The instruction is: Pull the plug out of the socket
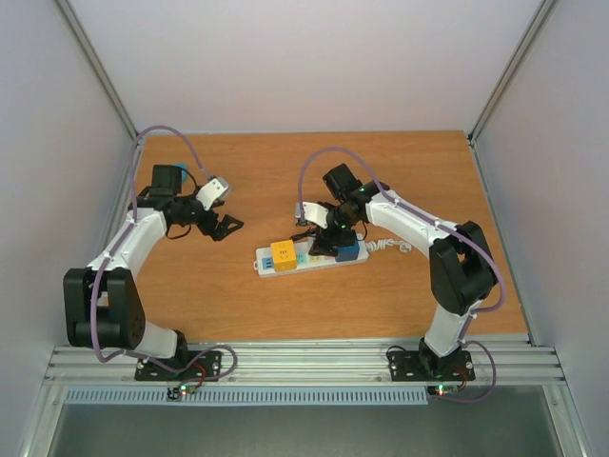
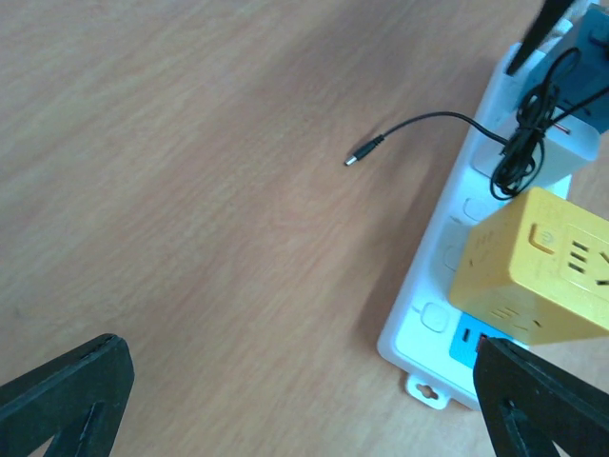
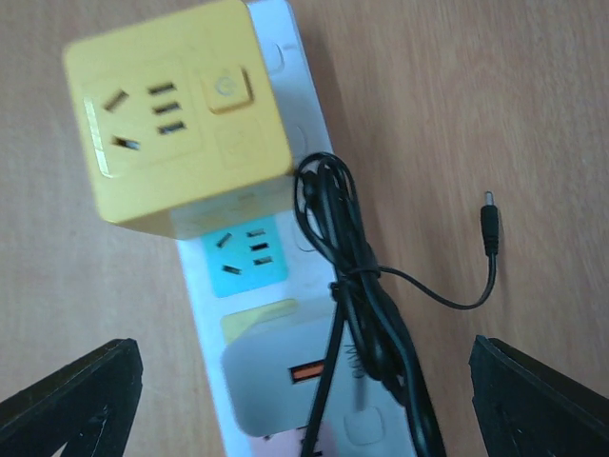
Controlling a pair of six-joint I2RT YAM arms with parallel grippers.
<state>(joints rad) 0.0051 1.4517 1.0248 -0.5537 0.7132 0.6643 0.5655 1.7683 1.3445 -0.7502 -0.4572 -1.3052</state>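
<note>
Over on the left, the left gripper (image 1: 224, 226) hangs above the brown wooden table (image 1: 228, 305), jaws wide apart and holding nothing. The long white plastic power strip (image 2: 428, 319) lies flat mid-table, with a chunky yellow cube adapter (image 2: 538, 267) seated near its left end. Next along sits a pale grey charger block (image 3: 271, 381) with a bundled thin black cord (image 3: 354, 286). The right gripper (image 1: 325, 238) hovers over it, jaws spread and empty. I'd reckon the charger is light, rigid and smooth, and tight in its outlet; pinch its flat sides, not the floppy cord, and brace the strip
</note>
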